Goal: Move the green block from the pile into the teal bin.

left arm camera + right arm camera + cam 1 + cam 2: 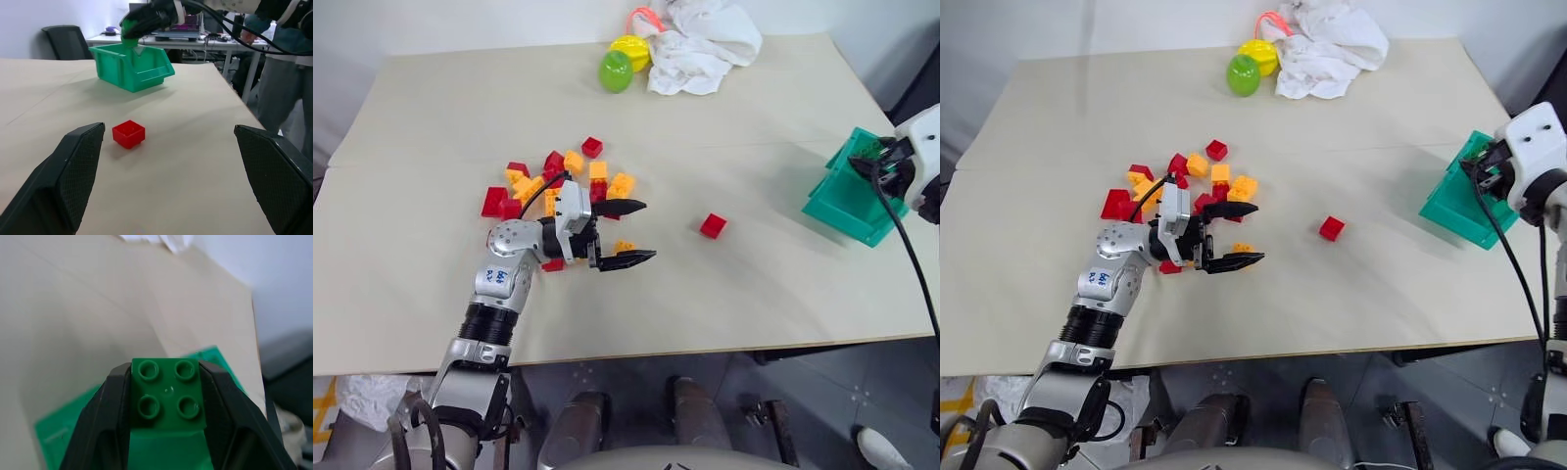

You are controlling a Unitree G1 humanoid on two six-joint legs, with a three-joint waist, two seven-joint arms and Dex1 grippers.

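While the right tool hung over the teal bin, its two black fingers were clamped on the green block, studs facing the wrist camera, one finger pressed against each side of it. Directly beneath that tool sat the bin's green interior, so the block was above the bin, gripped and not resting in it. Over on the other side, the left tool pointed across the table toward the bin, fingers spread wide apart with nothing between them. Just behind and beside that tool lay the pile of red and yellow-orange bricks, one yellow-orange brick sitting in the gap between the open fingers as seen from above. Ahead of the left tool, between it and the bin, a lone red brick sat on the bare table, well apart from the pile. Far beyond both tools, at the table's back edge, a lime-green egg rested beside a yellow one and a crumpled white cloth. Past the bin, in the left wrist view, a person stood by the table.
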